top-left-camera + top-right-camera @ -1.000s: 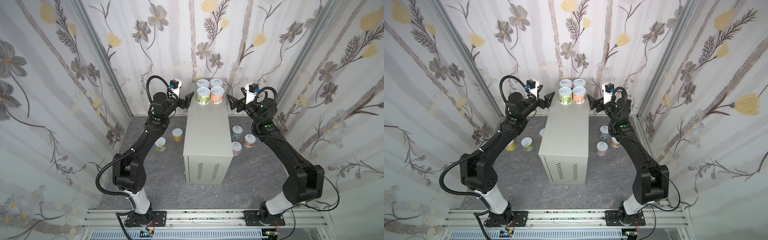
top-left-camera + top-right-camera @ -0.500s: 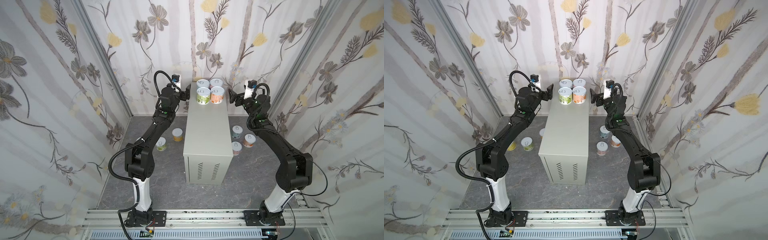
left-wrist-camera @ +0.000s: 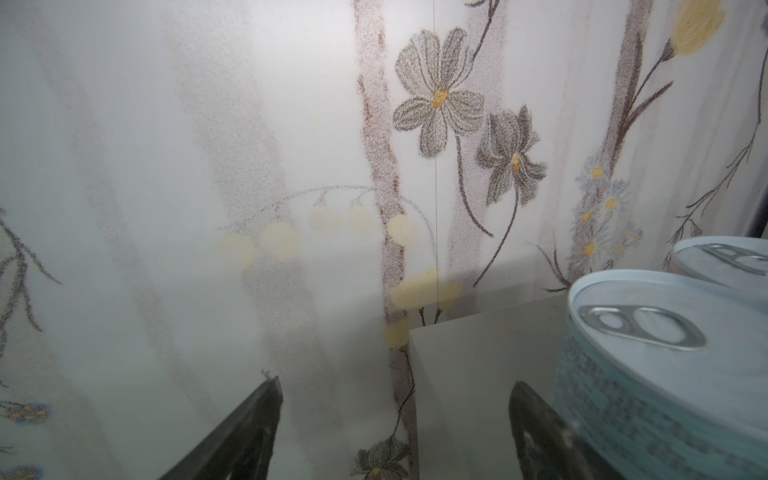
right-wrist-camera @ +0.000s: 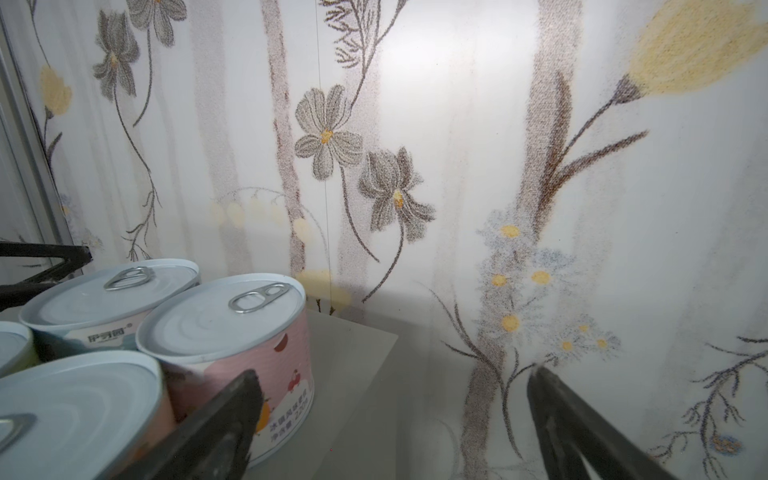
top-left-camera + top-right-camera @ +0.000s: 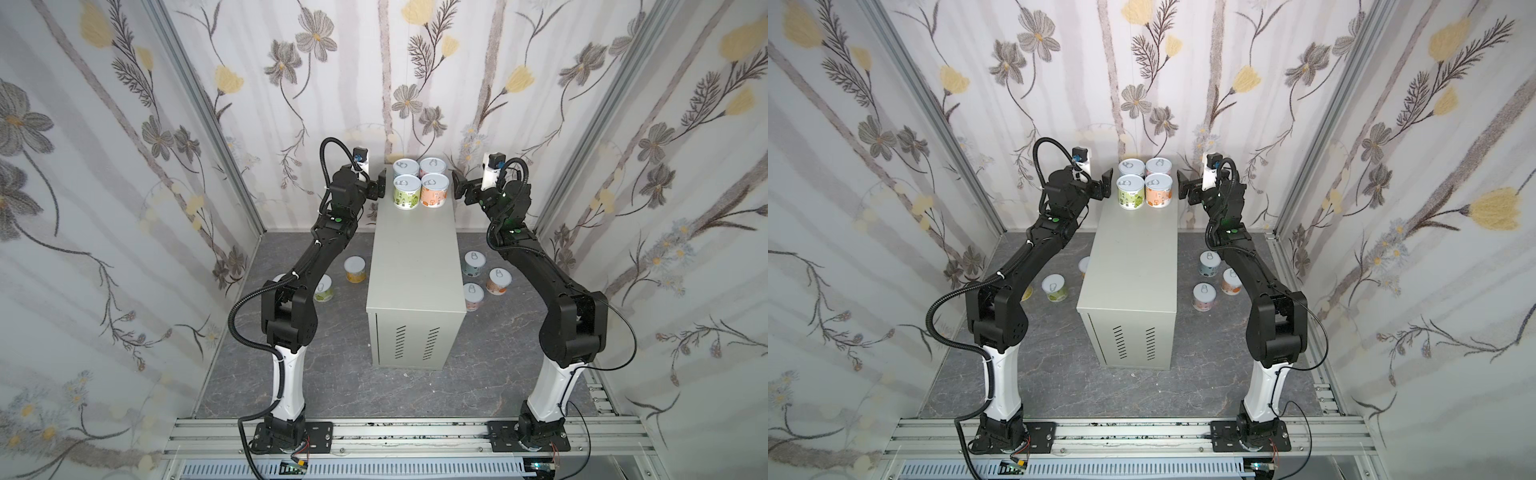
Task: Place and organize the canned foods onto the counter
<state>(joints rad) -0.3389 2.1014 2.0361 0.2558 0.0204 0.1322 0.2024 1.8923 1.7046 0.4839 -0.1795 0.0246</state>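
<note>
The counter (image 5: 415, 257) (image 5: 1133, 266) is a tall grey-beige cabinet in mid-floor. At its far end stand several canned foods in two rows of two: green (image 5: 406, 195) and orange (image 5: 434, 193) in front, pale blue (image 5: 405, 168) and pink (image 5: 432, 166) behind. My left gripper (image 5: 380, 189) (image 3: 395, 384) hovers open just left of them, nothing between its fingers; the pale blue can (image 3: 665, 353) is beside one finger. My right gripper (image 5: 459, 189) (image 4: 395, 374) is open just right of them, empty, with the pink can (image 4: 232, 332) beside one finger.
More cans stand on the dark floor: yellow (image 5: 355, 269) and green (image 5: 324, 289) left of the counter; pale blue (image 5: 473, 264), orange (image 5: 498, 281) and pink (image 5: 473, 296) to its right. Floral walls close in on three sides, the back wall just behind the counter.
Both arms have drawn their elbows in toward the counter, and both grippers have shifted slightly farther back beside the cans. The right jaws have spread wider. No can moved.
</note>
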